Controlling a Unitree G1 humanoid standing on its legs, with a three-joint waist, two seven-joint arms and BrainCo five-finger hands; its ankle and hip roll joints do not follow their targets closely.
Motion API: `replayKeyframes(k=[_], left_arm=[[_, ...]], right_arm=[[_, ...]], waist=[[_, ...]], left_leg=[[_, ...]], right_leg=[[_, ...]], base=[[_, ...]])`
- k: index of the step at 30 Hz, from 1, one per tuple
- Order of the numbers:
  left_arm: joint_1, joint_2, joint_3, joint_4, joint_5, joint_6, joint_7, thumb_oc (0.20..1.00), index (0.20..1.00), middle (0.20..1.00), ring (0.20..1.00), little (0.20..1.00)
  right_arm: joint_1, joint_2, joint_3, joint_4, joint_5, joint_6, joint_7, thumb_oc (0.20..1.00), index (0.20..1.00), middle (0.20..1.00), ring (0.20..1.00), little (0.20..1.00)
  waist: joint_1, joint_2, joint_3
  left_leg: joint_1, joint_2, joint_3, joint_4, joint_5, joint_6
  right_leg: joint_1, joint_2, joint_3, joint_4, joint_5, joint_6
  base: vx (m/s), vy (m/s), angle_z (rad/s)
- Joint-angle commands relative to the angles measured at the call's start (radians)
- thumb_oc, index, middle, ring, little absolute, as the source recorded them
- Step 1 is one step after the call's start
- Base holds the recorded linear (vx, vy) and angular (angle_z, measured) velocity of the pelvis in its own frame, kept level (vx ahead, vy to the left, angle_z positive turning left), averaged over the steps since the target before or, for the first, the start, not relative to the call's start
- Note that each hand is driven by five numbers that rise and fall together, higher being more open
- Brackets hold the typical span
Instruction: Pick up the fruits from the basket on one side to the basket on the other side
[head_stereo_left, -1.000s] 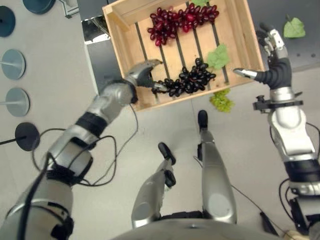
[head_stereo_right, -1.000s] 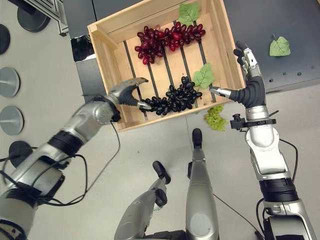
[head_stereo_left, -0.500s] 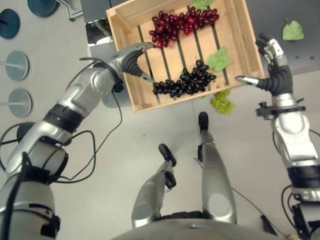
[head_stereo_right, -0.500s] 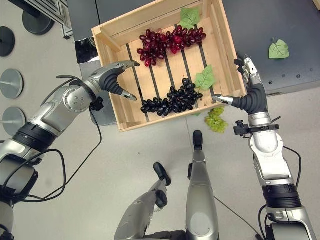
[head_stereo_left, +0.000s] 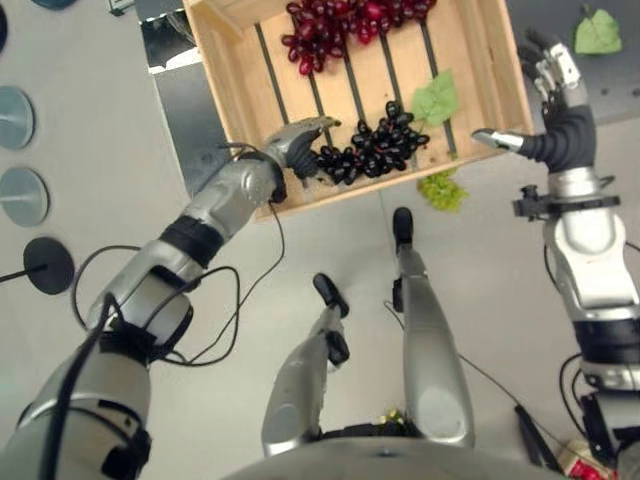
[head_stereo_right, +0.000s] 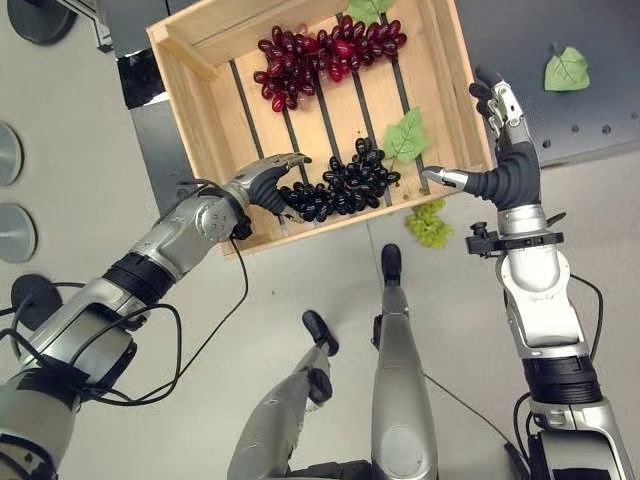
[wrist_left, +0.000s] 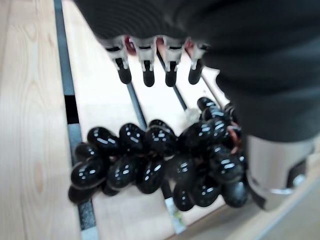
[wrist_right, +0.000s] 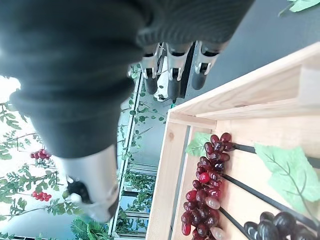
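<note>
Black grapes (head_stereo_right: 340, 186) in crate (head_stereo_right: 215, 140): left hand (head_stereo_right: 262, 182), fingers spread and empty, poised at bunch's left end; closing comes next.

We see a pale grey floor (head_stereo_left: 330, 240) beneath us. Round grey stand bases (head_stereo_left: 15, 115) line the far left of it, with a black one (head_stereo_left: 50, 265) nearer. A dark table top (head_stereo_right: 590, 110) stretches behind the right hand (head_stereo_right: 500, 160), a loose green leaf (head_stereo_right: 566, 70) lying on it. In the right wrist view, green foliage with red berries (wrist_right: 22, 155) fills the bright backdrop.
</note>
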Motion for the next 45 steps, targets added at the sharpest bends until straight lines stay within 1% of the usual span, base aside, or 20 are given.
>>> replayKeyframes(k=[1, 6, 15, 19, 21, 23, 24, 25, 29, 34, 39, 40, 41, 42, 43, 45], left_arm=[[-0.066, 0.038, 0.041, 0.053, 0.029, 0.003, 0.049, 1.0, 1.0, 1.0, 1.0, 1.0], [-0.057, 0.041, 0.033, 0.086, 0.052, 0.011, 0.053, 1.0, 1.0, 1.0, 1.0, 1.0], [-0.039, 0.052, 0.027, 0.088, 0.091, 0.016, 0.052, 1.0, 1.0, 1.0, 1.0, 1.0], [-0.036, 0.045, 0.037, 0.104, 0.098, 0.02, 0.061, 1.0, 1.0, 1.0, 1.0, 1.0], [-0.034, 0.024, 0.045, 0.123, 0.101, 0.025, 0.071, 1.0, 1.0, 1.0, 1.0, 1.0], [-0.034, 0.015, 0.046, 0.126, 0.104, 0.027, 0.074, 1.0, 1.0, 1.0, 1.0, 1.0], [-0.032, -0.01, 0.046, 0.125, 0.105, 0.028, 0.076, 1.0, 1.0, 1.0, 1.0, 1.0], [-0.032, -0.01, 0.046, 0.126, 0.105, 0.028, 0.076, 1.0, 1.0, 1.0, 1.0, 1.0], [-0.011, -0.058, 0.047, 0.099, 0.106, 0.032, 0.066, 1.0, 1.0, 1.0, 1.0, 1.0], [-0.006, -0.058, 0.058, 0.085, 0.106, 0.033, 0.07, 1.0, 1.0, 1.0, 1.0, 1.0], [-0.001, -0.035, 0.051, 0.083, 0.108, 0.035, 0.054, 1.0, 1.0, 1.0, 1.0, 1.0], [0.0, -0.034, 0.052, 0.083, 0.108, 0.035, 0.053, 0.947, 0.947, 0.947, 0.947, 0.947], [0.003, -0.032, 0.049, 0.083, 0.105, 0.038, 0.041, 0.658, 0.658, 0.658, 0.658, 0.658], [0.007, -0.033, 0.046, 0.087, 0.108, 0.041, 0.03, 0.313, 0.313, 0.313, 0.313, 0.313], [0.008, -0.032, 0.044, 0.089, 0.11, 0.044, 0.024, 0.2, 0.2, 0.2, 0.2, 0.2], [0.008, -0.033, 0.043, 0.091, 0.111, 0.049, 0.019, 0.2, 0.2, 0.2, 0.2, 0.2]], right_arm=[[-0.016, -0.039, -0.061, -0.126, 0.029, -0.074, -0.015, 1.0, 1.0, 1.0, 1.0, 1.0], [-0.028, -0.039, -0.063, -0.14, 0.021, -0.076, -0.022, 1.0, 1.0, 1.0, 1.0, 1.0], [-0.022, -0.026, -0.084, -0.18, 0.015, -0.086, -0.024, 1.0, 1.0, 1.0, 1.0, 1.0], [-0.018, -0.018, -0.094, -0.185, 0.01, -0.091, -0.032, 1.0, 1.0, 1.0, 1.0, 1.0], [-0.021, -0.008, -0.091, -0.185, 0.007, -0.09, -0.036, 1.0, 1.0, 1.0, 1.0, 1.0], [-0.022, -0.006, -0.09, -0.185, 0.007, -0.09, -0.038, 1.0, 1.0, 1.0, 1.0, 1.0], [-0.025, 0.002, -0.084, -0.184, 0.007, -0.09, -0.04, 1.0, 1.0, 1.0, 1.0, 1.0], [-0.025, 0.002, -0.084, -0.184, 0.007, -0.09, -0.04, 1.0, 1.0, 1.0, 1.0, 1.0], [-0.027, 0.007, -0.087, -0.184, 0.009, -0.087, -0.044, 1.0, 1.0, 1.0, 1.0, 1.0], [-0.037, 0.004, -0.082, -0.179, 0.011, -0.084, -0.046, 1.0, 1.0, 1.0, 1.0, 1.0], [-0.047, 0.001, -0.078, -0.174, 0.025, -0.082, -0.043, 1.0, 1.0, 1.0, 1.0, 1.0], [-0.047, 0.001, -0.078, -0.174, 0.025, -0.082, -0.043, 1.0, 1.0, 1.0, 1.0, 1.0], [-0.051, 0.001, -0.075, -0.172, 0.027, -0.079, -0.04, 1.0, 1.0, 1.0, 1.0, 1.0], [-0.05, 0.0, -0.074, -0.173, 0.028, -0.077, -0.037, 1.0, 1.0, 1.0, 1.0, 1.0], [-0.048, -0.001, -0.075, -0.174, 0.03, -0.075, -0.035, 1.0, 1.0, 1.0, 1.0, 1.0], [-0.047, 0.001, -0.077, -0.175, 0.031, -0.073, -0.034, 1.0, 1.0, 1.0, 1.0, 1.0]], waist=[[-0.016, 0.005, 0.012], [-0.014, 0.002, 0.012], [-0.009, 0.004, 0.012], [-0.007, 0.002, 0.012], [-0.007, -0.003, 0.012], [-0.008, -0.005, 0.012], [-0.009, -0.01, 0.012], [-0.009, -0.01, 0.012], [-0.008, -0.013, 0.012], [-0.007, -0.011, 0.012], [-0.003, -0.006, 0.012], [-0.003, -0.006, 0.012], [-0.002, -0.005, 0.012], [-0.002, -0.005, 0.012], [-0.002, -0.005, 0.012], [-0.001, -0.005, 0.012]], left_leg=[[-0.067, 0.088, -0.025, 0.113, 0.019, -0.034], [-0.107, 0.092, -0.016, 0.11, 0.026, -0.034], [-0.137, 0.09, -0.022, 0.088, 0.037, -0.036], [-0.151, 0.091, -0.024, 0.093, 0.036, -0.037], [-0.164, 0.095, -0.023, 0.099, 0.035, -0.037], [-0.167, 0.095, -0.023, 0.101, 0.034, -0.037], [-0.175, 0.097, -0.025, 0.105, 0.034, -0.037], [-0.176, 0.097, -0.025, 0.106, 0.034, -0.037], [-0.178, 0.096, -0.029, 0.116, 0.029, -0.036], [-0.177, 0.095, -0.03, 0.119, 0.026, -0.036], [-0.177, 0.094, -0.031, 0.121, 0.026, -0.037], [-0.176, 0.094, -0.031, 0.121, 0.026, -0.037], [-0.174, 0.093, -0.03, 0.119, 0.026, -0.037], [-0.174, 0.093, -0.029, 0.121, 0.025, -0.036], [-0.174, 0.093, -0.028, 0.121, 0.025, -0.036], [-0.174, 0.093, -0.028, 0.122, 0.024, -0.036]], right_leg=[[-0.022, 0.024, 0.025, 0.231, -0.227, 0.118], [-0.083, 0.033, 0.034, 0.245, -0.228, 0.115], [-0.139, 0.043, 0.035, 0.257, -0.232, 0.112], [-0.154, 0.043, 0.036, 0.261, -0.233, 0.11], [-0.167, 0.045, 0.036, 0.263, -0.233, 0.108], [-0.17, 0.045, 0.036, 0.263, -0.232, 0.107], [-0.174, 0.047, 0.037, 0.262, -0.23, 0.106], [-0.175, 0.047, 0.037, 0.262, -0.23, 0.106], [-0.172, 0.044, 0.034, 0.262, -0.228, 0.104], [-0.169, 0.043, 0.034, 0.258, -0.224, 0.103], [-0.158, 0.04, 0.032, 0.249, -0.221, 0.102], [-0.157, 0.04, 0.032, 0.248, -0.22, 0.102], [-0.157, 0.041, 0.031, 0.248, -0.22, 0.102], [-0.158, 0.041, 0.032, 0.249, -0.219, 0.102], [-0.158, 0.041, 0.032, 0.249, -0.219, 0.102], [-0.158, 0.04, 0.033, 0.249, -0.219, 0.102]], base=[[0.01, 0.002, -0.09], [0.01, -0.009, -0.08], [0.0, -0.012, -0.04], [0.0, -0.014, -0.05], [0.0, 0.0, 0.0], [-0.01, -0.02, 0.05], [0.0, 0.0, 0.0], [0.0, 0.0, 0.0], [0.0, 0.0, 0.0], [0.0, 0.004, 0.01], [0.0, 0.0, 0.0], [0.0, 0.0, 0.0], [0.0, 0.0, 0.0], [0.0, 0.0, 0.0], [0.0, 0.0, 0.0], [0.0, 0.0, 0.0]])
